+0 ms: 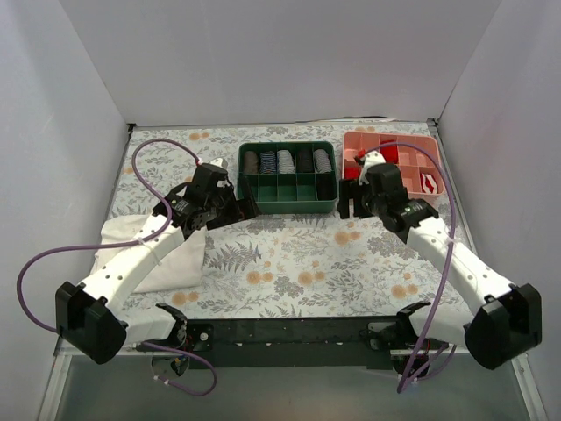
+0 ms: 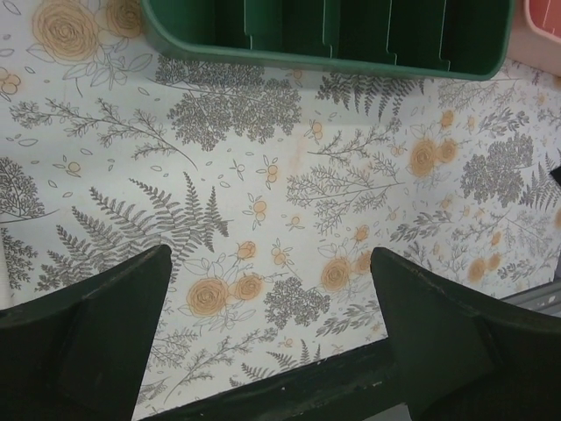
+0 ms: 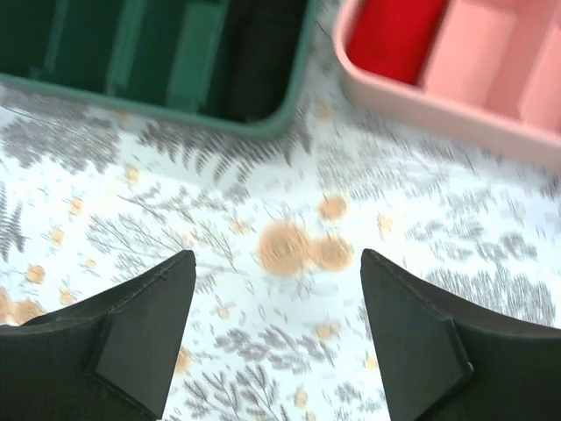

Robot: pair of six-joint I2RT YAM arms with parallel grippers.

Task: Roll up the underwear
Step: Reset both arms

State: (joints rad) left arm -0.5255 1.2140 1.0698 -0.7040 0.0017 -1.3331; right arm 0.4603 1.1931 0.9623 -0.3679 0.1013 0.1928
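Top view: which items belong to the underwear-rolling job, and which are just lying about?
Job: green tray, black roll in it (possibly the underwear), left gripper, right gripper, both open. No unrolled underwear visible.
Lying about: white cloth, pink tray, red rolls.

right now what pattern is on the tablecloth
Tablecloth: grey ferns and orange flowers on white; clearest in left wrist view.

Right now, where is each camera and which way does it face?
Top external: above, behind left arm and right arm, both visible, looking down on the table.
Left wrist: faces table and green tray; open left hand shows.
Right wrist: faces green tray and pink tray; open right hand shows.
Shared: both wrists see the green tray.
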